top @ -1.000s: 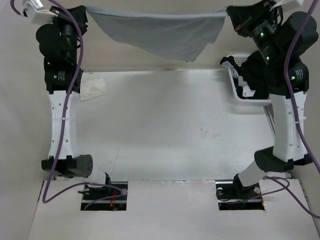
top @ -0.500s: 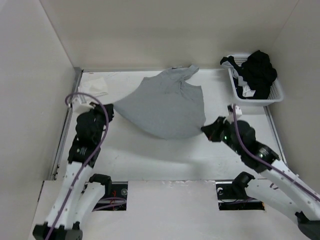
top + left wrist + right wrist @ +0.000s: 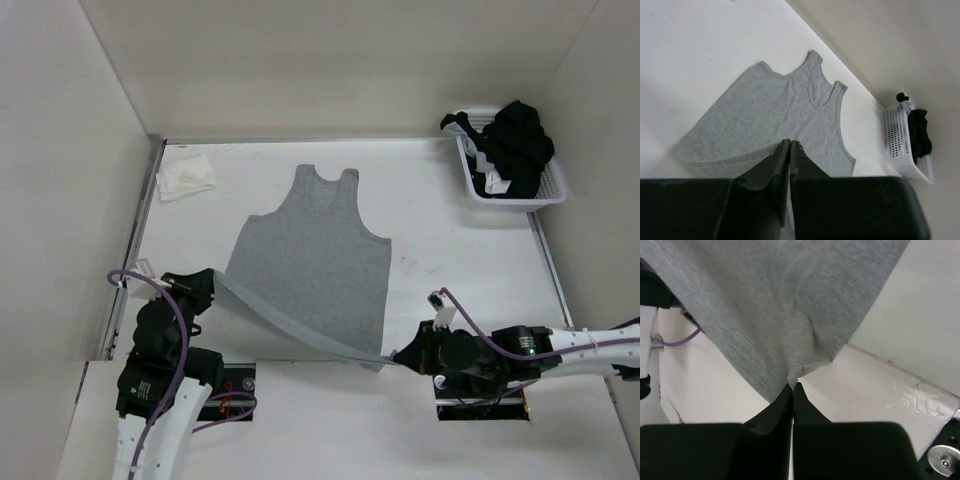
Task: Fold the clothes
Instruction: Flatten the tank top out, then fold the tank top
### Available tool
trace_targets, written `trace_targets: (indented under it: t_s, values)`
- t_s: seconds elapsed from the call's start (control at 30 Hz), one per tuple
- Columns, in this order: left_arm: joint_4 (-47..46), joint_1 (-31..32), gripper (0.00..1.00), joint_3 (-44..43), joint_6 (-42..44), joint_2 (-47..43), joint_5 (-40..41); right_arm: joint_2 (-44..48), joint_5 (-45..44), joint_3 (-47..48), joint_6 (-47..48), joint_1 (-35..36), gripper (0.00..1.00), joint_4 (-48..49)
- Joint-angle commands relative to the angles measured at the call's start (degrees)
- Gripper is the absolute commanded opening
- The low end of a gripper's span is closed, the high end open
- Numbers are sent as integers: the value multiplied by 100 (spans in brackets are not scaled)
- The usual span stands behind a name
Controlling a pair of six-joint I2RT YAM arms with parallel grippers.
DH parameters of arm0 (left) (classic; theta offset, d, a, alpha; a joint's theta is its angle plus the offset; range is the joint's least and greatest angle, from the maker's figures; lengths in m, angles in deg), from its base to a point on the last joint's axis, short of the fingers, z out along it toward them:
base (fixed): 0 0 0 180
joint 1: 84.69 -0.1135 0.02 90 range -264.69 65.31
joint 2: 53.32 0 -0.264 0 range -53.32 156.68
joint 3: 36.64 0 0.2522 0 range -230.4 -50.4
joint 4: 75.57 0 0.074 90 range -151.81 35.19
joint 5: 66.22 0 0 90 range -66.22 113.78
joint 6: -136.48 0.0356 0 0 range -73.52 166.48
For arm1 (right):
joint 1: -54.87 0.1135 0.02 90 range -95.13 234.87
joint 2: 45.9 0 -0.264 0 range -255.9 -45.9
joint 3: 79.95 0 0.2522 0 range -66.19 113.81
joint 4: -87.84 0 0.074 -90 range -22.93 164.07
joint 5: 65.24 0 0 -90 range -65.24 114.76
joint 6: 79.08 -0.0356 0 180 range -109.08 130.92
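Top view: the top (image 3: 315, 255) lies flat in the middle of the table (image 3: 455, 250), straps toward the far wall, hem toward the arms. The hem is raised off the table as a slanting band between the two grippers. The left gripper (image 3: 208, 282) is pinched on its left corner and the right gripper (image 3: 400, 356) on its right corner, over the near edge. A white cloth (image 3: 186, 180) lies in the far left corner, well apart from the top. A basket (image 3: 520, 201) of dark garments (image 3: 515, 140) sits far right, also apart.

Left wrist view: the fingers (image 3: 782, 157) are pressed together with the hem running in at their tips. The top (image 3: 775, 115) spreads out beyond them, and the basket (image 3: 897, 135) stands at the far right.

Right wrist view: the fingers (image 3: 785, 400) are clamped tight on a puckered corner of the top (image 3: 790, 300), which hangs across most of the view and hides the table behind it. A purple cable (image 3: 677, 342) shows at the left.
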Motion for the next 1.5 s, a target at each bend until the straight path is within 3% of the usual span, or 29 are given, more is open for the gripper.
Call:
trace_targets:
  t_s: [0.0, 0.1, 0.17, 0.27, 0.4, 0.53, 0.73, 0.97, 1.03, 1.1, 1.17, 1.23, 1.33, 1.37, 1.4, 1.47]
  values:
    - [-109, 6, 0, 233, -126, 333, 7, -377, -1151, 400, -898, 474, 0, -238]
    - [-1285, 23, 0, 628, -178, 1080, 68, -861, -1302, 725, -233, -260, 0, -45]
    - [-2164, -21, 0, 760, -266, 1834, 121, -1159, -1058, 875, 679, -1304, 0, 454]
    - [-3316, -108, 0, 718, -389, 3047, 244, -1765, -23, 937, 2210, -3245, 0, 1841]
    - [-4530, -249, 0, 227, -495, 4603, 420, -3003, 1595, 1252, 3030, -5479, 0, 3451]
    - [-5313, -407, 0, -809, -451, 6325, 412, -4550, 2318, 2165, 3250, -6590, 0, 4226]
    - [-5666, -522, 1, -2392, -250, 8190, 306, -6449, 2819, 3878, 3356, -7373, 0, 4315]
    - [-5464, -645, 5, -4396, 138, 10194, -2, -8541, 3084, 5997, 3382, -7866, 0, 3859]
    - [-5412, -680, 12, -4853, 147, 10686, -72, -9051, 3058, 6489, 3365, -7945, 1, 3771]
    - [-5280, -750, 25, -5083, 129, 10899, -151, -9412, 3022, 6798, 3304, -7971, 16, 3735]
    - [-5296, -785, 31, -4875, 68, 10690, -274, -9528, 3022, 6861, 3286, -7972, 35, 3657]
    - [-5454, -733, 33, -4261, 111, 10130, -239, -9301, 2883, 6547, 3286, -7954, 47, 3691]
    - [-5797, -505, 32, -2699, 33, 8988, -73, -8503, 2479, 5520, 3330, -7797, 50, 4006]
    - [-5963, -409, 32, -2084, -55, 8601, -20, -8161, 2338, 5046, 3312, -7683, 48, 4225]
    - [-6104, -338, 31, -1495, -160, 8232, 15, -7818, 2250, 4528, 3304, -7551, 40, 4480]
    - [-6307, -285, 31, -378, -450, 7502, 33, -7097, 2109, 3439, 3190, -7235, 14, 4990]
